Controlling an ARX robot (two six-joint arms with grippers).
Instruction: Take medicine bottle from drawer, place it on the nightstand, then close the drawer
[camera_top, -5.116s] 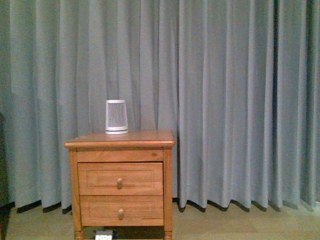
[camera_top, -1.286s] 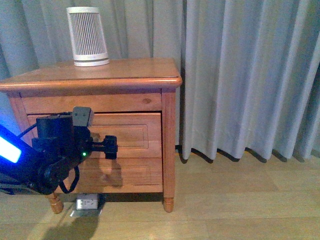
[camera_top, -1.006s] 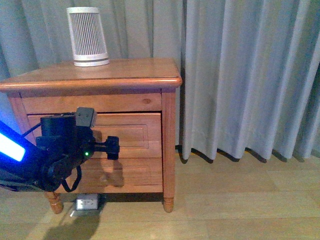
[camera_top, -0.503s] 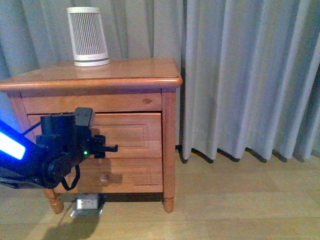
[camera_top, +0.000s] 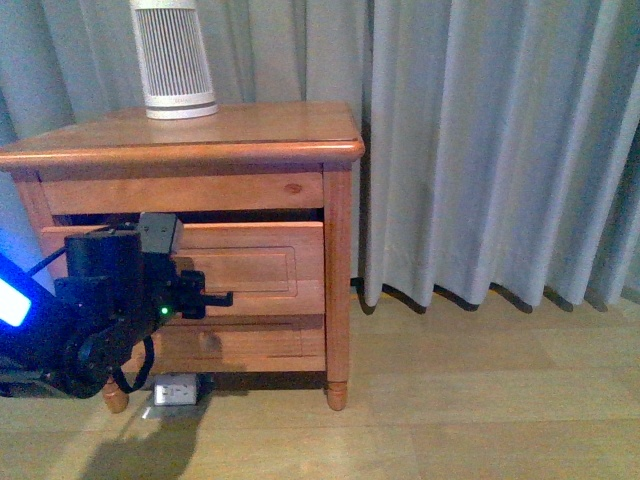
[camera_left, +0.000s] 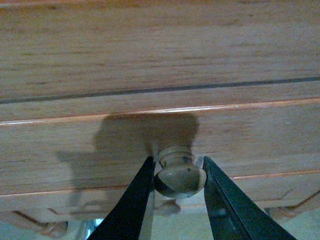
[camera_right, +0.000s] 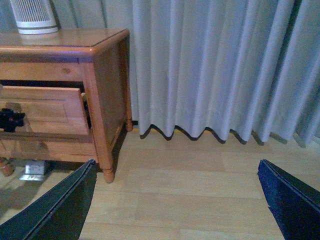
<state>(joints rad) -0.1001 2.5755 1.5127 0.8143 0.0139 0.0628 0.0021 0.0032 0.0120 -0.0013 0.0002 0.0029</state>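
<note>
A grey pleated curtain (camera_top: 480, 150) is hanging across the whole background, reaching down to a pale wood floor (camera_top: 480, 400). The nightstand (camera_top: 260, 125) is standing at the left against the curtain. A white slatted cone (camera_top: 172, 60) is sitting upright at the rear of its top.

The drawer (camera_top: 260, 260) is standing slightly out of the frame, with a dark gap showing above its front. Its interior is not showing in any view, so the medicine bottle cannot be located.

The left arm (camera_top: 90, 310) is reaching in at drawer height. The left gripper (camera_left: 177, 162) is clamping the drawer's round knob (camera_left: 180, 175), one finger pressing on each side. The right gripper (camera_right: 176, 162) is hanging well clear over the floor, its fingers (camera_right: 55, 210) spread wide apart and holding nothing.
</note>
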